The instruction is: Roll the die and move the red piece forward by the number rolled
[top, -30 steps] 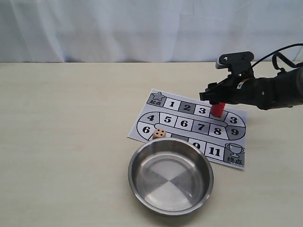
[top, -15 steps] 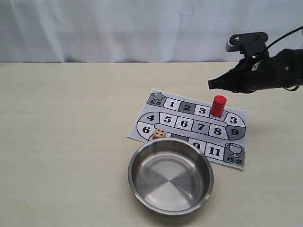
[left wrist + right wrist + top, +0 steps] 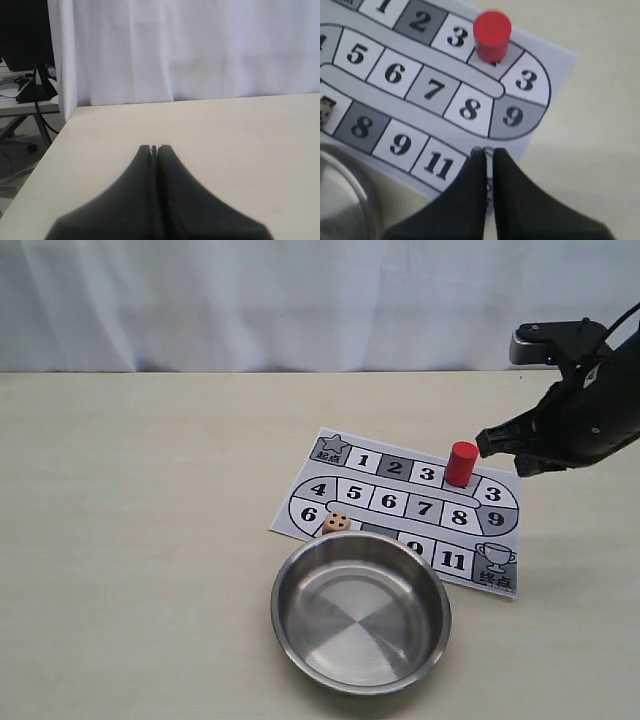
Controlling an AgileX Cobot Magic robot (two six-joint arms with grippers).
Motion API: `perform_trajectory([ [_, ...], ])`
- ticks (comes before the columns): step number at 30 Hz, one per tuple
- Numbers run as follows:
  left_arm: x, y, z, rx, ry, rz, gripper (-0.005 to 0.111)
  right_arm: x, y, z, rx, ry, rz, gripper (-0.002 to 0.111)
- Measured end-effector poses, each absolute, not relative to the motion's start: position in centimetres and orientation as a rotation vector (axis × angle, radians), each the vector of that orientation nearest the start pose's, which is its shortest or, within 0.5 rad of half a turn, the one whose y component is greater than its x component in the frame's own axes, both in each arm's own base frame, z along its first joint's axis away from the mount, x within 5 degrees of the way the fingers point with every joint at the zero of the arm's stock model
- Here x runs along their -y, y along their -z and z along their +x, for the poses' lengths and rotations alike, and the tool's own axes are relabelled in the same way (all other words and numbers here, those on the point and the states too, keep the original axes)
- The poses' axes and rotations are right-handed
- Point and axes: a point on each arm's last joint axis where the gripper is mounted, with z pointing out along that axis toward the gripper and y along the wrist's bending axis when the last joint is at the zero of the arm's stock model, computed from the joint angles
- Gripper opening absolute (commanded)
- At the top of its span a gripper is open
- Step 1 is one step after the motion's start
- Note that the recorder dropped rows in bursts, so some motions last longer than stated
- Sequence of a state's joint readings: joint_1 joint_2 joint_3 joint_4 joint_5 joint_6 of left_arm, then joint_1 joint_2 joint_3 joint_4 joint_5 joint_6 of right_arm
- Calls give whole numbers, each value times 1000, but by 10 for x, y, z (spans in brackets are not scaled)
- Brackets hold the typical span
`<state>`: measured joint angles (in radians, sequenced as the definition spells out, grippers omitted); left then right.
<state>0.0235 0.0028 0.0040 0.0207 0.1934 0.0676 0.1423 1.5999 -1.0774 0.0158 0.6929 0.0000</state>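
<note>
The red piece (image 3: 461,462) (image 3: 492,35) stands upright on the grey square between the two squares marked 3 on the paper game board (image 3: 505,540) (image 3: 555,55). Nothing touches it. The tan die (image 3: 338,523) (image 3: 326,111) rests on the board's near left part, beside square 6 and just behind the steel bowl (image 3: 300,610). My right gripper (image 3: 485,443) (image 3: 486,151) hovers to the right of the red piece, apart from it, jaws together and holding nothing. My left gripper (image 3: 154,147) is shut and empty over bare table, out of the exterior view.
The empty steel bowl's rim (image 3: 345,200) overlaps the board's near edge. A white curtain hangs behind the table. The left wrist view shows the table's edge, with a chair and cables beyond it.
The right gripper has let go of the red piece, risen and drawn back to the right. The piece stays standing on the grey square. Die and bowl have not moved.
</note>
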Motion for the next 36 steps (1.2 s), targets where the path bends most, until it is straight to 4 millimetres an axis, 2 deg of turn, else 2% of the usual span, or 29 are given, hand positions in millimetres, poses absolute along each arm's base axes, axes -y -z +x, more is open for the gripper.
perform_trajectory([
  [5,-2,-194,56,-1684,-87,51,0,-45,-238,306,-2808,-56,-165,4],
  [11,-2,-194,56,-1684,-87,51,0,-42,-237,306,-2814,-19,-141,4],
  [15,-2,-194,56,-1684,-87,51,0,-23,-238,310,-2786,36,-46,4],
  [18,-2,-194,56,-1684,-87,51,0,9,-234,309,-2797,91,27,4],
  [20,-2,-194,56,-1684,-87,51,0,20,-230,306,-2800,84,81,4],
  [25,-2,-194,56,-1684,-87,51,0,25,-229,305,-2773,58,111,4],
  [31,-2,-194,56,-1684,-87,51,0,24,-254,295,-2694,59,86,4],
  [33,-2,-194,56,-1684,-87,51,0,21,-283,280,-2593,42,45,4],
  [35,-2,-194,56,-1684,-87,51,0,18,-300,270,-2533,15,31,4],
  [36,-2,-194,56,-1684,-87,51,0,16,-315,260,-2475,5,5,4],
])
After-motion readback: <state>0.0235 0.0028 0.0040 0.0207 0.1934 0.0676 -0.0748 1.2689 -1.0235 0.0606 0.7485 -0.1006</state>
